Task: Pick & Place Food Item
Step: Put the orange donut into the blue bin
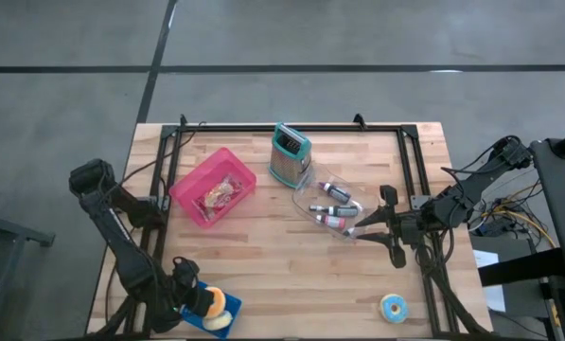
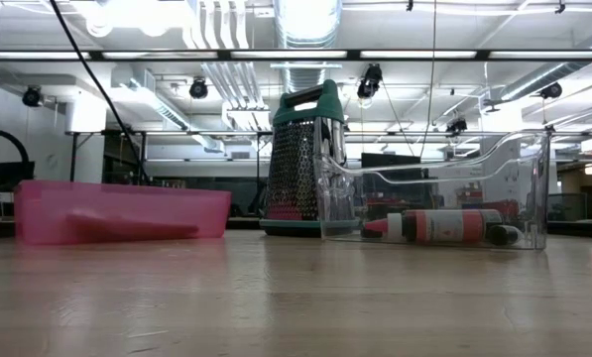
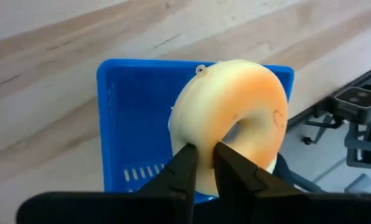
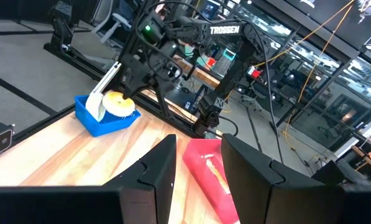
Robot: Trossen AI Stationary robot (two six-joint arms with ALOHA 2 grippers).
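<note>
— Left end effector (image 3: 201, 163), what is it doing?
— Its two fingers (image 3: 180, 171) are clamped on the rim of a pale, orange-topped doughnut (image 3: 232, 121), one finger outside the ring and one in its hole. The doughnut is held over a blue basket (image 3: 132, 118) at the near left corner of the wooden surface (image 1: 273, 275); whether it touches the basket floor cannot be told.
— And the right end effector (image 1: 358, 230)?
— It hovers over the right half of the surface, just beside a clear plastic bin (image 1: 306, 203), with its fingers (image 4: 157, 165) standing a little apart and nothing between them.
— What lies in that bin?
— Small bottles (image 1: 335, 192) with dark caps, lying on their sides.
— What else is on the surface?
— A pink basket (image 1: 212, 186) with a packaged food item (image 1: 219, 194) inside sits left of centre. A metal box grater (image 1: 289, 155) with a green top stands upright toward the far edge, between the pink basket and the bin. A second doughnut with light blue icing (image 1: 393, 306) lies alone near the front right corner, well apart from everything else.
</note>
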